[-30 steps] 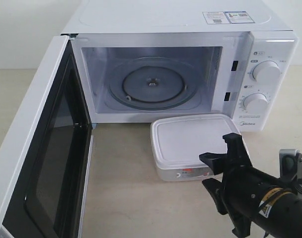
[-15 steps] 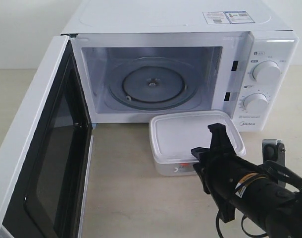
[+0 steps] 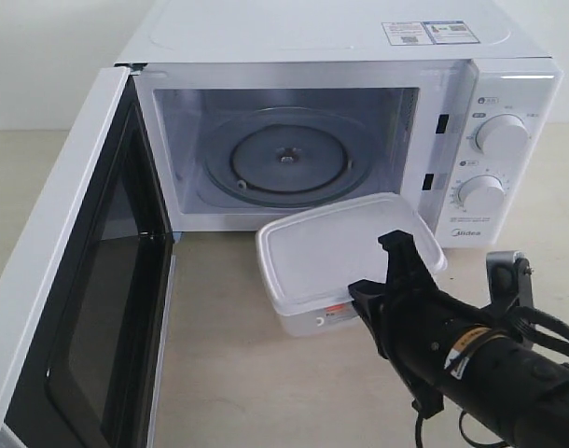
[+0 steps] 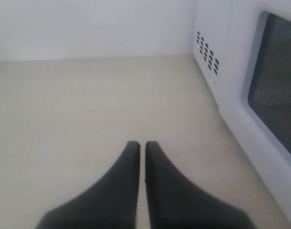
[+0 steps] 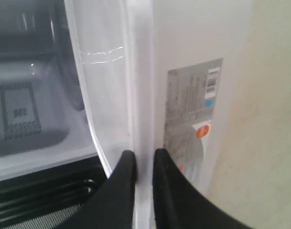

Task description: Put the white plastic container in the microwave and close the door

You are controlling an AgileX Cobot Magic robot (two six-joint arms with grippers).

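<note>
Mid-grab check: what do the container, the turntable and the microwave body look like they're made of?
The white plastic container: translucent plastic, satin-smooth; its wall lets light through in the right wrist view. The turntable: likely clear glass, see-through with bright glints on its rim. The microwave: glossy white shell, probably painted metal, though the look alone leaves that open.

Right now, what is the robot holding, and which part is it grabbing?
The right gripper pinches the white plastic container by its lid rim, near the label. The left gripper is shut on nothing.
</note>
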